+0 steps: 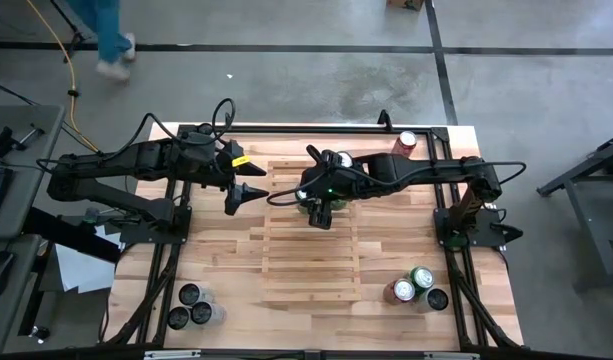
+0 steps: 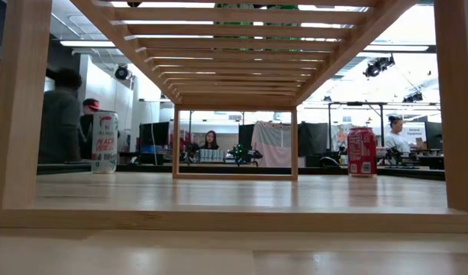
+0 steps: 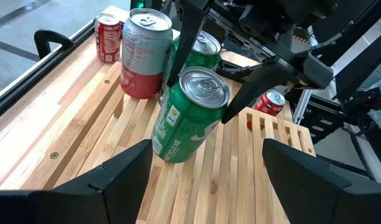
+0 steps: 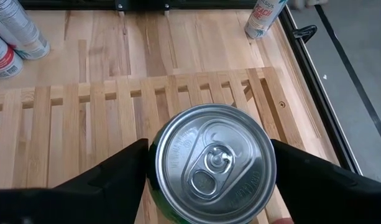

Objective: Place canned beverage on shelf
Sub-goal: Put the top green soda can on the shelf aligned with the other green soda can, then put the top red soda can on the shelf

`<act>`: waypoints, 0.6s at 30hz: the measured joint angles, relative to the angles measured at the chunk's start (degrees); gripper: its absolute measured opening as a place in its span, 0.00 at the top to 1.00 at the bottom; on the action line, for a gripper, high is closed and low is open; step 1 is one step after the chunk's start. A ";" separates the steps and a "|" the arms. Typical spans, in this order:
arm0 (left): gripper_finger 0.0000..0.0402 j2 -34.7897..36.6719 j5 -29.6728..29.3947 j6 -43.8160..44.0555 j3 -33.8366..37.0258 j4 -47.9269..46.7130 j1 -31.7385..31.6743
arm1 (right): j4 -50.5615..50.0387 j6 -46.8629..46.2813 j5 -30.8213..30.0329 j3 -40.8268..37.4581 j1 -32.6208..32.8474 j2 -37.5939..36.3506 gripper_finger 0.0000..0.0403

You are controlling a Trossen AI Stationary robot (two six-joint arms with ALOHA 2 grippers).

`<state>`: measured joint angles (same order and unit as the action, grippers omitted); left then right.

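Note:
The shelf is a pale slatted rack in the middle of the table. A green can is tilted over its far part, with my right gripper shut on it. The right wrist view looks straight down on the can's silver top. My left gripper hangs open to the left of the can, pointing at it and touching nothing. Just behind the held can stand another green can and a red-and-white can. My right gripper pinches the green can's side wall between its two fingers, one on each side, just below the top rim. The fingers come slanting down from the table's right. The can leans, its top toward my right arm and its lower rim down at the slats.
Three cans stand at the table's near left corner, three at the near right and one at the far right. A small red can stands by the table's black frame. People are in the room beyond.

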<state>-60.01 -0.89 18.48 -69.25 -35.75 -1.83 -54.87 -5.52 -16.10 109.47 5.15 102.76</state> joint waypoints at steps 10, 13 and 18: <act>0.27 0.00 0.00 0.00 0.00 0.00 0.00 | -0.21 0.01 -0.61 -0.04 -0.02 0.02 0.04; 0.27 0.00 0.00 -0.02 -0.02 0.00 0.00 | -0.16 0.01 -0.63 -0.04 -0.02 0.02 0.01; 0.27 0.01 0.00 -0.16 -0.02 0.00 -0.02 | -0.08 0.26 -0.33 -0.04 -0.09 -0.47 0.02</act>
<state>-59.99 -0.89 18.32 -69.28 -35.75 -1.85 -54.95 -5.26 -16.43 109.43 5.06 102.29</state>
